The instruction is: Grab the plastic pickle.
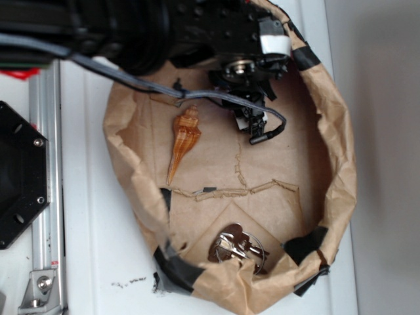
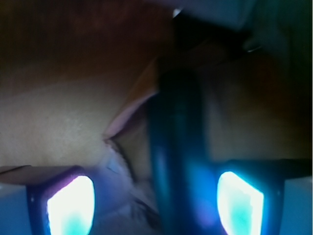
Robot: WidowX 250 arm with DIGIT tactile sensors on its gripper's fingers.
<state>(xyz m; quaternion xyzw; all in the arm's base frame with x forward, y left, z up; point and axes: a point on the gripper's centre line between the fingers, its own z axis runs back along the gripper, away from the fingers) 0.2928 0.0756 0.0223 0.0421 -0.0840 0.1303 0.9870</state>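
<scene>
OK, we're low over the plastic pickle (image 2: 178,147); gripper (image 2: 156,200) jaws apart w/ pickle between the pads (image 2: 71,205), not clamped. Shell (image 1: 184,139) sits well left of pickle.

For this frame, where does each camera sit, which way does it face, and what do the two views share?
Exterior: overhead, looking down into the paper-lined bin holding the orange shell and keys; the black arm and gripper cover the top.
Wrist: on the gripper, close and blurred, facing the paper floor; two lit fingertips flank the dark pickle.
Shared: gripper and brown paper; the pickle shows only at the wrist.
</scene>
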